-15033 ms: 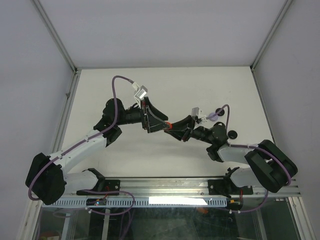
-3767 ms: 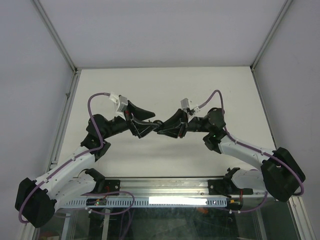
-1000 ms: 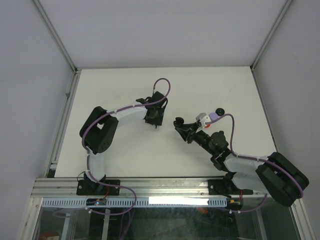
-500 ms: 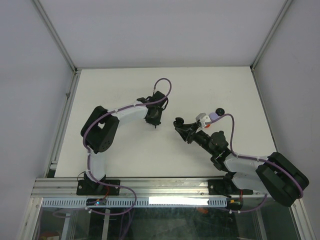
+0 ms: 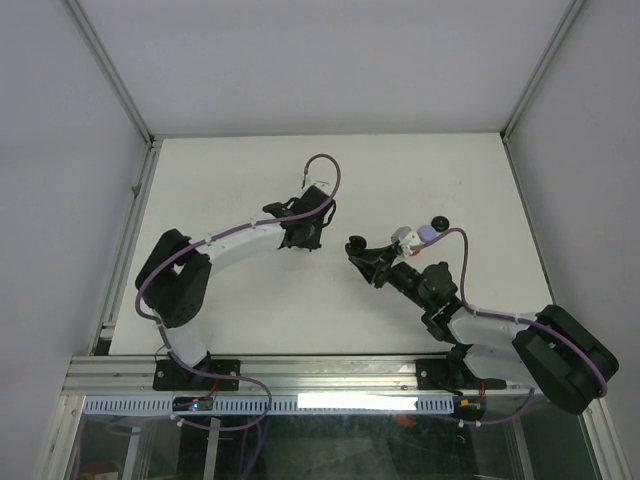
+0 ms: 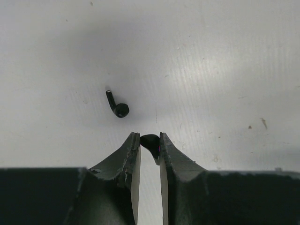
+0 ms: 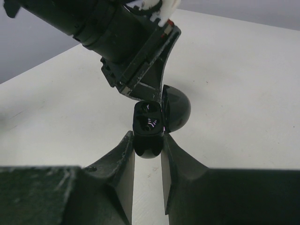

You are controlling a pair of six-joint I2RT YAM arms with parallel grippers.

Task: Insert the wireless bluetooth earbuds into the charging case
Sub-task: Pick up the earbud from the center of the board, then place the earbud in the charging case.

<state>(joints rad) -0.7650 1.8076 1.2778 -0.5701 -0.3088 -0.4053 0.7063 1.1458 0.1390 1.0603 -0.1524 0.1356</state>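
- Two black earbuds showed in the left wrist view. One earbud [image 6: 150, 141] sat pinched at the tips of the left jaws. The second earbud [image 6: 117, 106] lay loose on the counter [image 6: 211, 70], just ahead of the tips and to their left, not touching.
- Change: the left jaws had been partly open a second before and had closed down narrow onto that bud. In the top view the left arm [image 5: 235, 236] had swung its elbow out lower-left, while its tip stayed roughly put.
- My read: the pick of bud one was done and the insert came next. The second bud was not started. I could not tell whether the held bud was clear of the counter.
- The charging case [image 7: 148, 123] sat clamped in the right jaws, lid [image 7: 177, 109] swung open and interior facing the camera. That grip was unchanged.
- The right wrist view showed the open case with the left arm's end just behind it, so bud and case looked near each other. No bud was visible from there.
- The left wrist view showed both buds but no case.
- The top view gave layout only. The arm tips were close but apart mid-counter, and the buds and case were too small to make out. A lavender item [image 5: 428, 232] and a black round item [image 5: 440, 221] sat beyond the right arm [image 5: 470, 320], neither identifiable.
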